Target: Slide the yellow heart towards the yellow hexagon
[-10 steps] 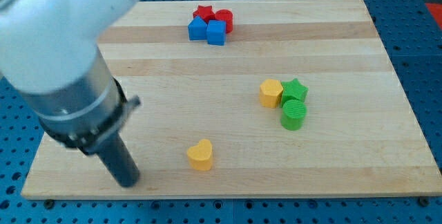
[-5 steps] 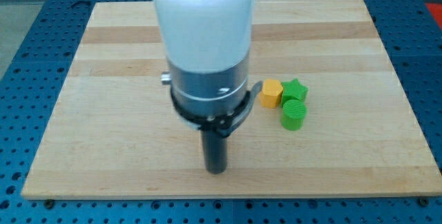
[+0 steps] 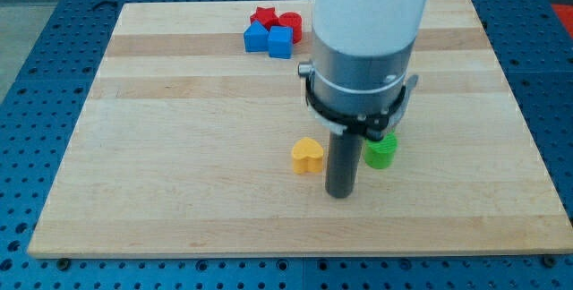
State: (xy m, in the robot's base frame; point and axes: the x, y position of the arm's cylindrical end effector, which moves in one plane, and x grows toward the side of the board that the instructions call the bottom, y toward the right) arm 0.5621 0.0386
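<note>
My tip (image 3: 339, 193) rests just right of the yellow heart (image 3: 307, 156). I carry no pincer. The green cylinder (image 3: 381, 152) sits right of the heart.

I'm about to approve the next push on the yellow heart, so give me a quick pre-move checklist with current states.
1. Yellow heart in view, flat on the board: ok.
2. My tip beside the heart, on its right and slightly lower: ok.
3. Tip touching the heart: no.
4. Yellow hexagon visible: not ok, the arm hides it.
5. Green cylinder close to the rod's right: ok, apart.
6. Red and blue blocks away at the view's top: ok.
</note>
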